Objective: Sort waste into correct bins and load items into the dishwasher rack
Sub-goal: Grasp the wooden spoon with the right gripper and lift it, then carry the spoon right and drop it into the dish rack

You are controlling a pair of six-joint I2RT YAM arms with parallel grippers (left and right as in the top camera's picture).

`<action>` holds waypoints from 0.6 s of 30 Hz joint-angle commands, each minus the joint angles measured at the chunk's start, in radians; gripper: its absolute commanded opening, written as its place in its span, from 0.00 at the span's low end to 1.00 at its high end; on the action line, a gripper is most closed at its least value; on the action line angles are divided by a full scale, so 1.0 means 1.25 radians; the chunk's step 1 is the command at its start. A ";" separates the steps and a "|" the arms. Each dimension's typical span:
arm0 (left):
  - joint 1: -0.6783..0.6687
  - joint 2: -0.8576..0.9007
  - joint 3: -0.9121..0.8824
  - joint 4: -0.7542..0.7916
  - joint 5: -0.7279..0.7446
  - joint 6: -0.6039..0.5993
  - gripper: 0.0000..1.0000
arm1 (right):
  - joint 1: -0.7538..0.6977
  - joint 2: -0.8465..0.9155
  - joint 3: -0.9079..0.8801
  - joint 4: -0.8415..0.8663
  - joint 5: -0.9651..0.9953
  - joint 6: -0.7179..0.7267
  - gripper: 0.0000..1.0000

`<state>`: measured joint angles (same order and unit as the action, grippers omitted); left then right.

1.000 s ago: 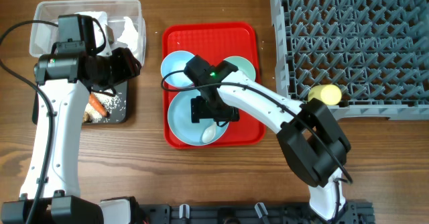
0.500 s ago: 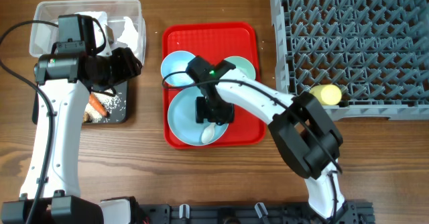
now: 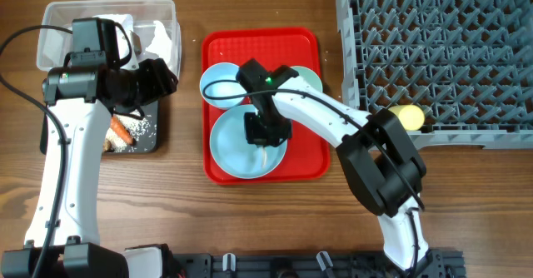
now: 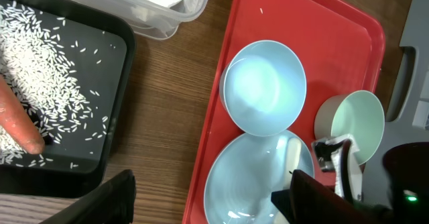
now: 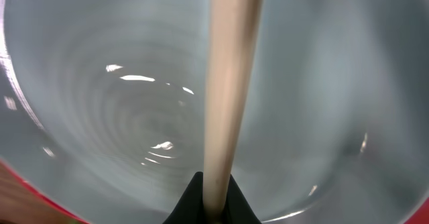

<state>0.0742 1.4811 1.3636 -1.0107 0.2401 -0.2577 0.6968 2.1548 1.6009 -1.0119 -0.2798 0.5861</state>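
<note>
At centre, light blue plate [image 3: 229, 149] lying flat, light blue bowl [image 3: 218, 85] at its 11 o'clock, mint green bowl [image 3: 308, 80] at 1 o'clock. Above the plate, white spoon [image 5: 224, 83] clamped in the right jaws. In the grey rack [image 3: 433, 53] at 3 o'clock, yellow cup [image 3: 406, 116]. At 9 o'clock, carrot [image 3: 122, 130] and rice [image 3: 141, 126] in the black tray [image 3: 152, 145], napkins [image 3: 162, 37] in the clear tub [image 3: 50, 20].

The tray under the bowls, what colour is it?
The tray is red; the overhead view shows it best.

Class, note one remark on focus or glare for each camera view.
Overhead: evenly lit, dishwasher rack grid crisp. Left wrist: soft glare inside the light blue bowl. Right wrist: white spoon handle blurred by closeness, bright glints on the large plate.
</note>
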 commanded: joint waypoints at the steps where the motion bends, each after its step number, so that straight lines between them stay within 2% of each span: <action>1: 0.001 0.004 0.007 -0.001 -0.005 -0.007 0.76 | 0.002 0.007 0.060 -0.017 0.025 -0.040 0.05; 6: 0.001 0.004 0.007 -0.001 -0.005 -0.007 0.77 | -0.010 -0.043 0.110 -0.052 0.032 -0.081 0.04; 8: 0.001 0.004 0.007 0.000 -0.005 -0.007 0.81 | -0.026 -0.083 0.138 -0.073 0.063 -0.093 0.04; 12: 0.000 0.004 0.007 0.000 -0.005 -0.007 0.83 | -0.095 -0.173 0.175 -0.107 0.161 -0.119 0.04; 16: 0.000 0.004 0.006 -0.001 -0.005 -0.007 0.83 | -0.206 -0.255 0.175 -0.092 0.252 -0.264 0.04; 18: 0.000 0.004 0.006 0.000 -0.005 -0.007 0.84 | -0.268 -0.268 0.175 -0.088 0.279 -0.379 0.04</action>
<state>0.0742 1.4811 1.3636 -1.0107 0.2398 -0.2611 0.4770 1.8774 1.8011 -1.1255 -0.0723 0.3569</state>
